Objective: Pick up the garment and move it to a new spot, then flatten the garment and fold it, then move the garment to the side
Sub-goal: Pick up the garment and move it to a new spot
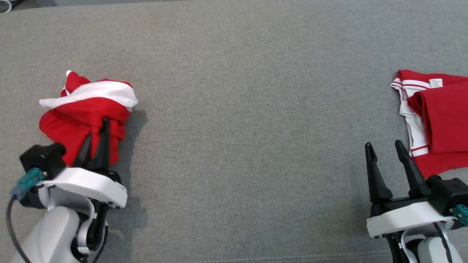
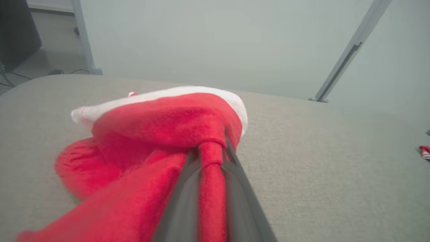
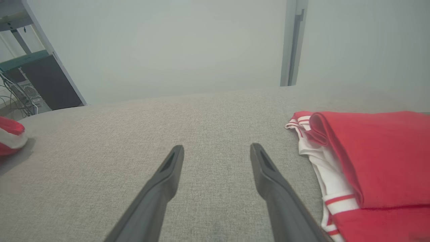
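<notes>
From my left gripper [image 1: 97,128], the garment [image 1: 84,109] hangs bunched above the padded surface [image 1: 248,109], with one fold running back between the two fingers. A second garment [image 1: 444,120] lies on the same surface just right of my right gripper [image 1: 383,143] and slightly ahead, apart from its fingers. The first garment is well off to that gripper's left.

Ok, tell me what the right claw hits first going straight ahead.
The way looks free: only grey cloth surface lies ahead of the open right claw. The folded red garment sits off to its right, outside that line. If tilted down, it might graze the surface first.
</notes>
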{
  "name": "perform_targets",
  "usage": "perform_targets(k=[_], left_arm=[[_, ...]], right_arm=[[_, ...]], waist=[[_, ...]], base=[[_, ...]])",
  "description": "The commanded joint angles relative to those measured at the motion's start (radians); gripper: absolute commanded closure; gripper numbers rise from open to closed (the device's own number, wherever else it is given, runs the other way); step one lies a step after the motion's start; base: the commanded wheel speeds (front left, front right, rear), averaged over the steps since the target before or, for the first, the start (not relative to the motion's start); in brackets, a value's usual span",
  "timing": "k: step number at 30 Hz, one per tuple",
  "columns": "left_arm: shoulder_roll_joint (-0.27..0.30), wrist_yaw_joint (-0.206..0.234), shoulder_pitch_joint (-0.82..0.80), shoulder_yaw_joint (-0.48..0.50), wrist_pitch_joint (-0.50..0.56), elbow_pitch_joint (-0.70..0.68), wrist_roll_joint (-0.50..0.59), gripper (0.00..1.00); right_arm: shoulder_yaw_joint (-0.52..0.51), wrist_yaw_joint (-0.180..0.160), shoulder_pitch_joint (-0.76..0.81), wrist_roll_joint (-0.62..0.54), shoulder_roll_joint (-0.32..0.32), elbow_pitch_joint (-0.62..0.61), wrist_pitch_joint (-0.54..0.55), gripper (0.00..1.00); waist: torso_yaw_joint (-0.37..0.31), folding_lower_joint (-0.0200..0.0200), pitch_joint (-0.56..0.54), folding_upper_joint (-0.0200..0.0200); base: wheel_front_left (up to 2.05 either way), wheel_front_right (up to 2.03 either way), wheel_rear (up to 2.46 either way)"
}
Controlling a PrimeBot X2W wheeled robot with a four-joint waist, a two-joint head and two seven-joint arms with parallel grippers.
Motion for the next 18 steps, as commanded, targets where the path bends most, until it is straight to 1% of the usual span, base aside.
perform_targets(k=[1, 2, 3, 5, 9, 13, 18], left_arm=[[0.029, 0.018, -0.01, 0.02, 0.004, -0.045, 0.022, 1.0], [0.017, 0.034, 0.003, -0.011, 0.017, -0.078, 0.043, 1.0], [0.012, 0.04, 0.006, -0.029, 0.024, -0.095, 0.056, 1.0], [0.007, 0.043, 0.006, -0.046, 0.034, -0.111, 0.066, 1.0], [-0.006, 0.044, -0.013, -0.115, 0.076, -0.152, 0.108, 1.0], [-0.032, 0.031, -0.061, -0.183, 0.114, -0.169, 0.15, 1.0], [-0.086, -0.004, -0.14, -0.276, 0.161, -0.165, 0.196, 1.0]], right_arm=[[0.03, -0.003, 0.001, 0.008, -0.007, -0.014, -0.017, 0.0], [0.034, -0.003, 0.002, 0.015, -0.007, -0.006, -0.021, 0.0], [0.034, -0.003, 0.003, 0.021, -0.007, -0.003, -0.024, 0.0], [0.034, -0.003, 0.004, 0.027, -0.007, 0.001, -0.026, 0.0], [0.034, -0.003, 0.011, 0.039, -0.007, 0.017, -0.033, 0.0], [0.034, -0.003, 0.015, 0.052, -0.007, 0.026, -0.041, 0.0], [0.038, -0.003, 0.015, 0.073, -0.007, 0.038, -0.053, 0.0]], waist=[[-0.026, 0.0, -0.013, 0.0], [-0.049, 0.0, -0.02, 0.0], [-0.062, 0.0, -0.024, 0.0], [-0.074, 0.0, -0.028, 0.0], [-0.129, 0.0, -0.043, 0.0], [-0.188, 0.0, -0.045, 0.0], [-0.271, 0.0, -0.045, 0.0]], base=[[0.0, 0.0, 0.0], [0.0, 0.0, 0.0], [0.0, 0.0, 0.0], [0.0, 0.0, 0.0], [0.0, 0.0, 0.0], [0.0, 0.0, 0.0], [0.0, 0.0, 0.0]])
